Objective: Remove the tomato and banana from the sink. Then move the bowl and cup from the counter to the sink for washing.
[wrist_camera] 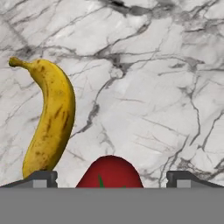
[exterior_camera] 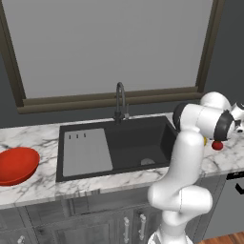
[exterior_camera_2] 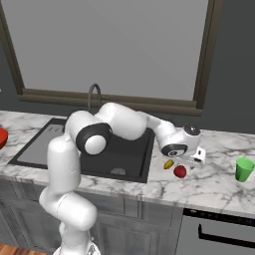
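My gripper (wrist_camera: 112, 177) is spread wide over the table (wrist_camera: 166, 87), the tomato (wrist_camera: 110, 171) sitting loose between the 2 tips at bottom centre. The banana (wrist_camera: 50, 122) lies just beside it, lengthwise up the left of the frame, yellow with brown freckles. In the right base view, the green cup (exterior_camera_2: 244, 169) waits at far right.

One tomato (exterior_camera_2: 180, 172) and one banana (wrist_camera: 49, 120) are counted on the one marble counter (exterior_camera_2: 219, 187), the banana at 10 o'clock of the tomato in the right base view. One bowl (exterior_camera: 16, 165), one cup (exterior_camera_2: 244, 169), one sink (exterior_camera: 138, 143) and one faucet (exterior_camera: 120, 101) are listed.
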Tool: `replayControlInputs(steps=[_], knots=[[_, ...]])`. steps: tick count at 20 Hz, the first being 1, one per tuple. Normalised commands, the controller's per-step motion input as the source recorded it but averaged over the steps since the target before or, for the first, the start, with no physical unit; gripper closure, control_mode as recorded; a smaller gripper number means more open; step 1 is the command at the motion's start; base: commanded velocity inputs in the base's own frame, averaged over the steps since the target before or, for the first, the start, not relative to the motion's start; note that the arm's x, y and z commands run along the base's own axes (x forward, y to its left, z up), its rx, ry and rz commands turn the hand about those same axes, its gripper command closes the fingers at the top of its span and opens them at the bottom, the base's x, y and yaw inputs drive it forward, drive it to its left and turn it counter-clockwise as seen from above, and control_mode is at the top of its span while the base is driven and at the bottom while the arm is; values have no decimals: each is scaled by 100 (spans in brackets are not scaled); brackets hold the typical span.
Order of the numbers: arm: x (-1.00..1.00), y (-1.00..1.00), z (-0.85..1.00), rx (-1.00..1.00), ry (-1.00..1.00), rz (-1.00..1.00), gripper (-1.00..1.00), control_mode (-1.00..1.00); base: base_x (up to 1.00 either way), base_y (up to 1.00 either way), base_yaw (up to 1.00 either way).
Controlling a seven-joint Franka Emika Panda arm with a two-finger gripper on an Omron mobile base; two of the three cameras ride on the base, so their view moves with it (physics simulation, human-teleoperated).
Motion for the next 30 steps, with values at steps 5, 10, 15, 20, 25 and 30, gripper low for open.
replayControlInputs(steps=[5,10,15,20,25,30], knots=[[-6,-5,29,-1,-16,0,-100,-100,0,0,0],[-4,-8,29,-4,-3,0,-100,-100,0,0,0],[0,-8,31,-8,3,-1,-100,-100,0,0,0],[-3,-14,25,-8,9,0,-100,-100,0,0,0],[-7,-15,19,-5,15,-1,-100,-100,0,0,0],[-6,-11,16,-7,13,0,-100,-100,0,0,0]])
